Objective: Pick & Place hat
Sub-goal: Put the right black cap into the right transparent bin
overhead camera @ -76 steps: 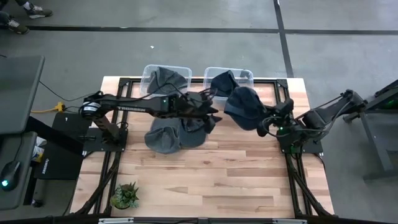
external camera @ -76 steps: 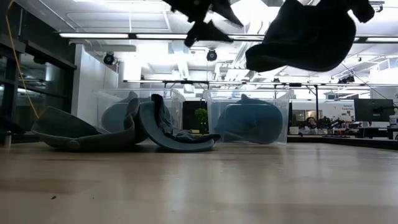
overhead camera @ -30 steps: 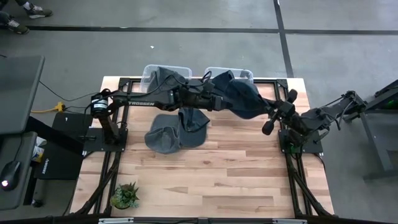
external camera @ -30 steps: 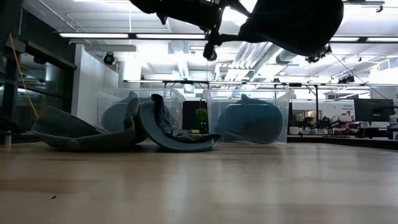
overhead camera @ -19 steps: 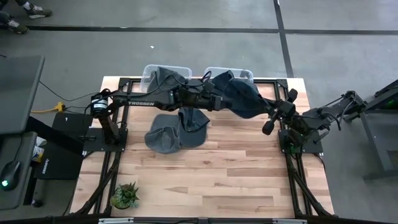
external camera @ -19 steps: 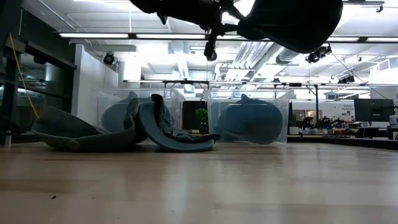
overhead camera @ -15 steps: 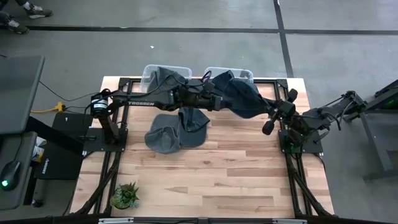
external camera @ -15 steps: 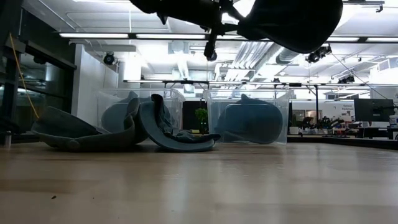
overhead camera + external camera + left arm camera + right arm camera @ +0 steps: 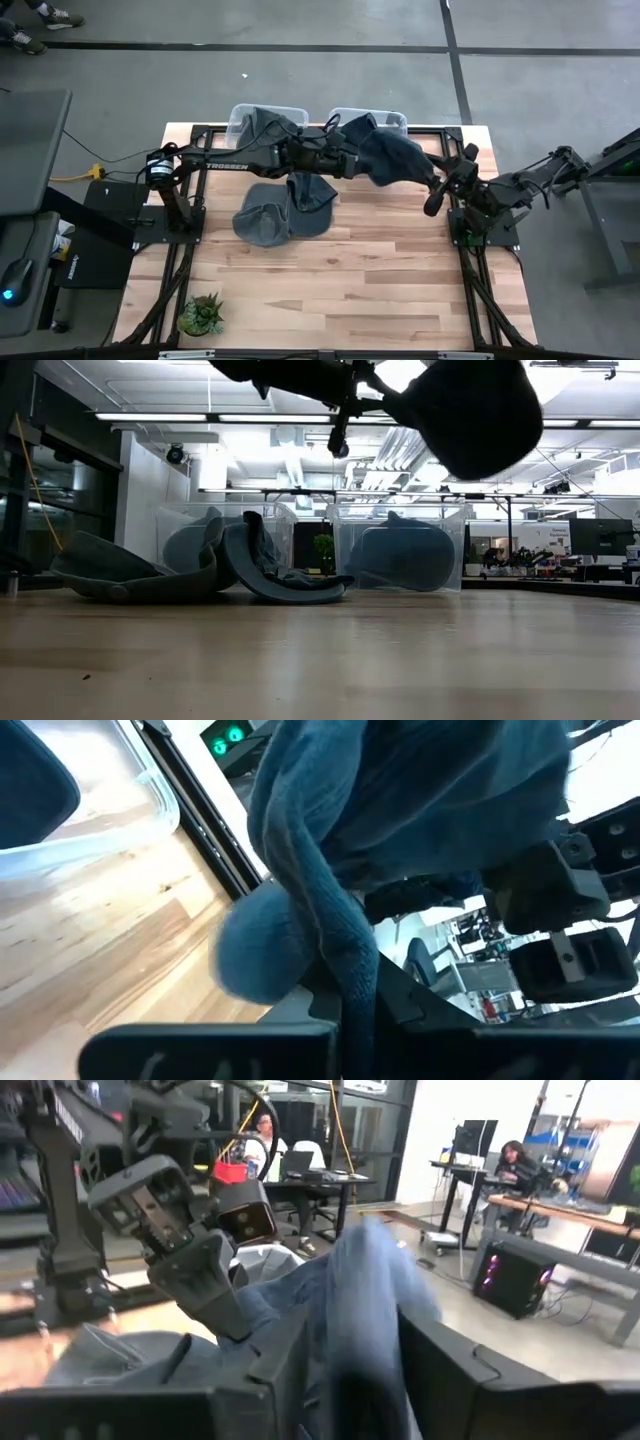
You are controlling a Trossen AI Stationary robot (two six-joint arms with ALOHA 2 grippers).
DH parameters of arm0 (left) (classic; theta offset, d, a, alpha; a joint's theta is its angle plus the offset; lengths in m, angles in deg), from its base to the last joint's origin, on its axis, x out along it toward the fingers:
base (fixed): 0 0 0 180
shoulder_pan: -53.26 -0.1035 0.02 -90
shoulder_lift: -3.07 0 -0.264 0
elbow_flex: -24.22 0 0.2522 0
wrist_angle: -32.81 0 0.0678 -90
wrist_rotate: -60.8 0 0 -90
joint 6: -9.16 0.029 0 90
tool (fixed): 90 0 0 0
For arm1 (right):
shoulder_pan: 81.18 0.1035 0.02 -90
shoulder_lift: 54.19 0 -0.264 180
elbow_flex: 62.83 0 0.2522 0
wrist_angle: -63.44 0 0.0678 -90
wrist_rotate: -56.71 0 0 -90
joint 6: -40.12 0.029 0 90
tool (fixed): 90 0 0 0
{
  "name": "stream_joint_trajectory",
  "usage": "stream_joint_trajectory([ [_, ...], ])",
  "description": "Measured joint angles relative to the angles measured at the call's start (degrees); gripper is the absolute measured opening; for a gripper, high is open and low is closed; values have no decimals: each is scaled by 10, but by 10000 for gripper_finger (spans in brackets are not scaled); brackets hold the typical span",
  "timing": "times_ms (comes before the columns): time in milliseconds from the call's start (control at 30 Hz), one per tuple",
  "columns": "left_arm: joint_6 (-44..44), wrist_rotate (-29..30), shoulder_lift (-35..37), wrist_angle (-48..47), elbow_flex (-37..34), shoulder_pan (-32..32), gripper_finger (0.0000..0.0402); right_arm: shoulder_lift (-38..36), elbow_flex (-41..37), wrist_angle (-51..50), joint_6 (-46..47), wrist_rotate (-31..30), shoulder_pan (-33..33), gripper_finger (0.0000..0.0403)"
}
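High view: two loose hats (image 9: 285,208) lie before bins (image 9: 266,122).

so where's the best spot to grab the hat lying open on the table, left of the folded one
Take the open hat by its near rim, coming straight down from above. It lies flat with the opening up, so the rim edge gives a thin fold for a claw, and the folded hat crowds its right side.

Hidden and cut off
Left gripper (image 9: 352,160) buried against hat (image 9: 392,158); hat top cropped in low view; right gripper (image 9: 437,190) tips indistinct.
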Motion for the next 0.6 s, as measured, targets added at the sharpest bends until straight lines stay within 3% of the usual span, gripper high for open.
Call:
stream_joint_trajectory([
  [300,34,-3,0,-24,0,0,4,-23,26,-14,5,11,0,164],
  [467,55,-4,0,-47,0,1,4,-7,113,-49,-50,29,0,165],
  [600,60,-4,0,-47,0,1,4,40,210,-175,-30,35,0,166],
])
